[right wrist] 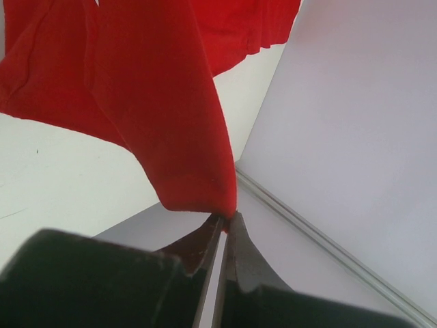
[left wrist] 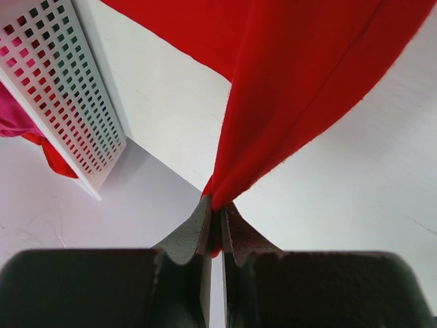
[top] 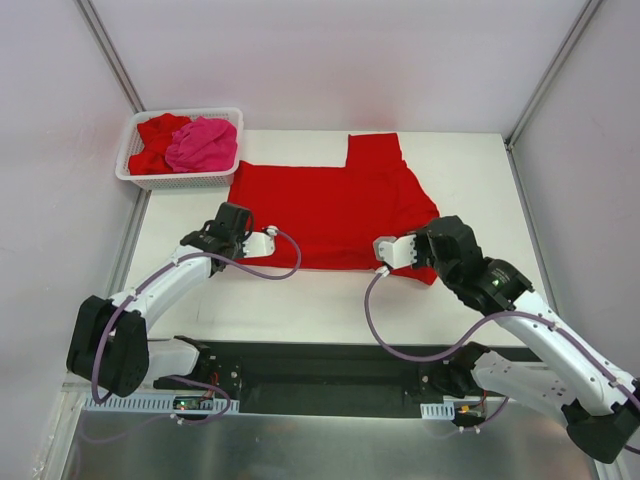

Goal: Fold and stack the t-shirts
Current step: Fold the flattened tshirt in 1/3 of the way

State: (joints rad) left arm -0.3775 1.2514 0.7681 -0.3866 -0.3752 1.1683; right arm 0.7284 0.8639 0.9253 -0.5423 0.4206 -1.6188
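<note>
A bright red t-shirt lies spread across the white table, one sleeve pointing to the far side. My left gripper is shut on its left edge. In the left wrist view the cloth rises from the pinched fingertips, lifted off the table. My right gripper is shut on the shirt's near right corner, and the red fabric hangs folded over its tips. A hot pink t-shirt and another red one sit crumpled in the basket.
The white lattice basket stands at the table's far left corner, and its wall shows close by in the left wrist view. Grey enclosure walls rise on the left, back and right. A black base rail runs along the near edge.
</note>
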